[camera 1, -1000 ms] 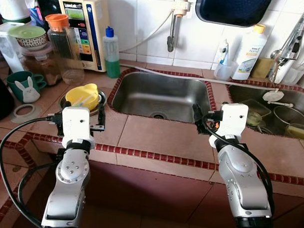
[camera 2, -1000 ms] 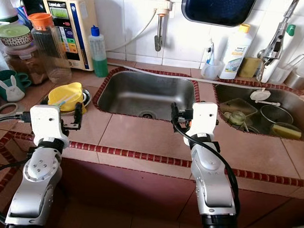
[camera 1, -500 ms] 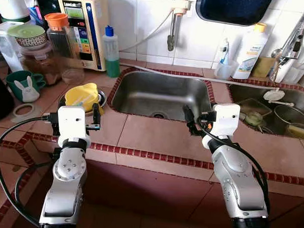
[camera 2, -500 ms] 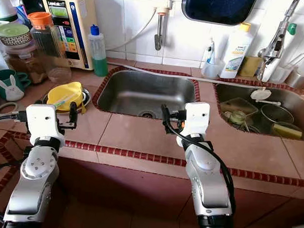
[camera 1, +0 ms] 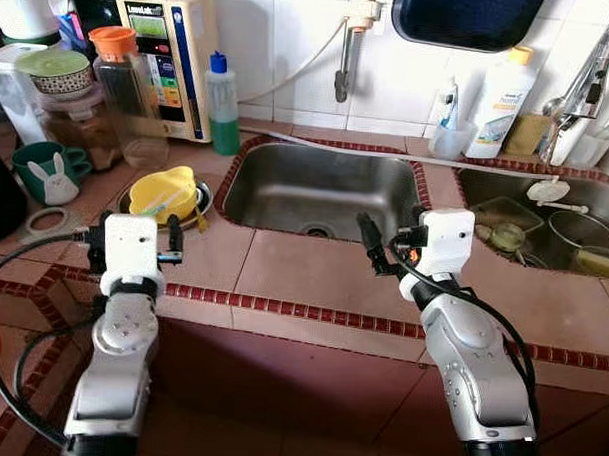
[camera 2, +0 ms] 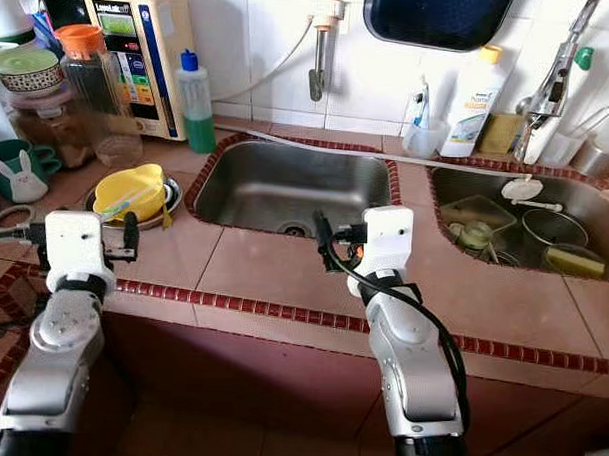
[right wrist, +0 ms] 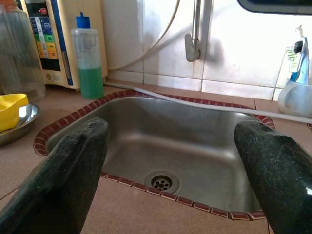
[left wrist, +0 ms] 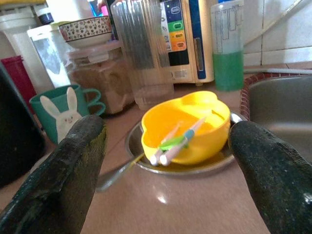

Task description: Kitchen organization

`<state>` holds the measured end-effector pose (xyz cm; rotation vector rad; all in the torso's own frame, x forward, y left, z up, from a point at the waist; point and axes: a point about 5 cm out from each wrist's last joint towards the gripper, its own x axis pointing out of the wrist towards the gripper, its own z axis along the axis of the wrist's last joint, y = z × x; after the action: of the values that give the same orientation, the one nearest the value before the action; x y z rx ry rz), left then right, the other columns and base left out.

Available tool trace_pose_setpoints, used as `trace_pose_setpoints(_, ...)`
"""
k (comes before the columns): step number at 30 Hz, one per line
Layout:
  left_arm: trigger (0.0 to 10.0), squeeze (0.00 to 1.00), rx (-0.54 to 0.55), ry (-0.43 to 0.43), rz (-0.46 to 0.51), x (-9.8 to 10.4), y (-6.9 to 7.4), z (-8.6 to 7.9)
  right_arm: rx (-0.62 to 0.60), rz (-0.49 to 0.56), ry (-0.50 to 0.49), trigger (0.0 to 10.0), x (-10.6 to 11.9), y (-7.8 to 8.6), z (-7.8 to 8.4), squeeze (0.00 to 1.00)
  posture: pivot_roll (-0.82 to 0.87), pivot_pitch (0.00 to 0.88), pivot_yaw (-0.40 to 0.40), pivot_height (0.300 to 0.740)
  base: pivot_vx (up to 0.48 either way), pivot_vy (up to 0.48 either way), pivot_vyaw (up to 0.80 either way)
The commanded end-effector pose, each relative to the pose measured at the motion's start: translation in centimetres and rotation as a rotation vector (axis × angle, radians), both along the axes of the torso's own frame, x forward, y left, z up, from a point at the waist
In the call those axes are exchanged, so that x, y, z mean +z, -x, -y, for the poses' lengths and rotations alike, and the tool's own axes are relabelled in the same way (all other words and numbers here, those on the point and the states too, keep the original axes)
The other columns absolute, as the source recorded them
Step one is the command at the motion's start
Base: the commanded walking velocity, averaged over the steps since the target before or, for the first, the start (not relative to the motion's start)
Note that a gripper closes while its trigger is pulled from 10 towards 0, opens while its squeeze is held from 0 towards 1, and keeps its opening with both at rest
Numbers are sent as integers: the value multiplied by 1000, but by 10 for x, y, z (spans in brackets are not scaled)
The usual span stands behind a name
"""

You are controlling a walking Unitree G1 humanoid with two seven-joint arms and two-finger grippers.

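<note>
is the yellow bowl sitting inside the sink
No, the yellow bowl rests on a metal plate on the tiled counter, beside the sink.

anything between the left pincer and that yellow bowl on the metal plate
Nothing visible does. The left pincer is open and faces the yellow bowl straight on across bare counter tile. The bowl sits in a metal plate, with utensils resting in it, and a spoon handle pokes out beside the plate.

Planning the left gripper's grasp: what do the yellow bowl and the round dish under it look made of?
The yellow bowl looks like plastic: opaque, uniform colour, soft sheen, moulded lobed rim. The round dish under it looks like polished stainless steel, since its rim mirrors the bowl. The left gripper stands open, short of both.
</note>
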<state>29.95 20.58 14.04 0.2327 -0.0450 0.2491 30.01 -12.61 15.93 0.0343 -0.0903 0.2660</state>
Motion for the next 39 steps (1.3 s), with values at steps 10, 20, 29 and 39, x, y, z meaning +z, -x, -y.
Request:
trace_pose_setpoints(10,10000,0,10,-23,-40,2,-35,-16,44,5,-13,10000,7,10,-4,0,7,4,0,740,0,0,0)
trace_pose_setpoints(20,10000,0,-32,-58,-87,-3,-47,-21,365,-99,-106,10000,6,33,-33,0,-4,26,1,740,0,0,0)
trace_pose_setpoints(29,10000,0,-87,-62,-118,-7,-54,-19,417,-130,-90,10000,6,37,-35,0,-4,22,0,740,0,0,0)
trace_pose_setpoints(39,0,0,-115,-54,-121,-9,-56,-19,417,-132,-73,10000,5,37,-34,0,-8,15,2,740,0,0,0)
